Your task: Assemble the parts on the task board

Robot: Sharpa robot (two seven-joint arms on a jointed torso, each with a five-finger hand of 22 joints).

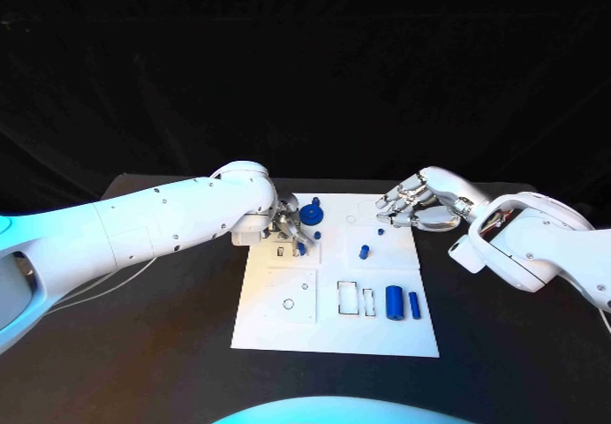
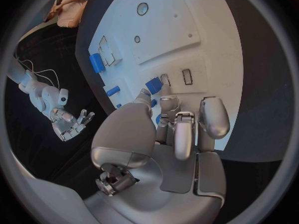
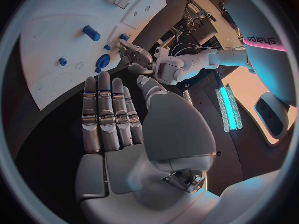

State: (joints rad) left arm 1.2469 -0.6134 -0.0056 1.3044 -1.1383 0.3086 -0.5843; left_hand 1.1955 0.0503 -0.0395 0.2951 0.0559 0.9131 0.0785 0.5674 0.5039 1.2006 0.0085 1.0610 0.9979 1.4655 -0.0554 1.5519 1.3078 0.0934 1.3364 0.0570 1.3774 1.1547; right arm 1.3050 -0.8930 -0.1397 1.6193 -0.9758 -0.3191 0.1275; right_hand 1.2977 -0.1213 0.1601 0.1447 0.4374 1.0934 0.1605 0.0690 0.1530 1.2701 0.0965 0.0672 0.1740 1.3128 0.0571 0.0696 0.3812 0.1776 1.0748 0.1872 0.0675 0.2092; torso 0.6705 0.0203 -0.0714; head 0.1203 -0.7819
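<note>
The task board (image 1: 334, 327), a flat matte white plate with rectangular cut-outs and round holes, is laid in the middle of the black table (image 1: 166, 353). Two smooth blue cylinders (image 1: 395, 302) are seen lying near its right near corner, a small blue peg (image 1: 365, 252) towards its middle, and a round blue disc (image 1: 312, 215) at its far left. The silver left hand (image 1: 288, 225) is held low over the board beside the disc; in the left wrist view its fingertips (image 2: 163, 103) are pressed around a blue part (image 2: 154, 84), though a firm grip cannot be told. The right hand (image 1: 418, 205) is held above the board's far right corner, and the right wrist view shows its fingers (image 3: 109, 114) straight, apart and empty.
</note>
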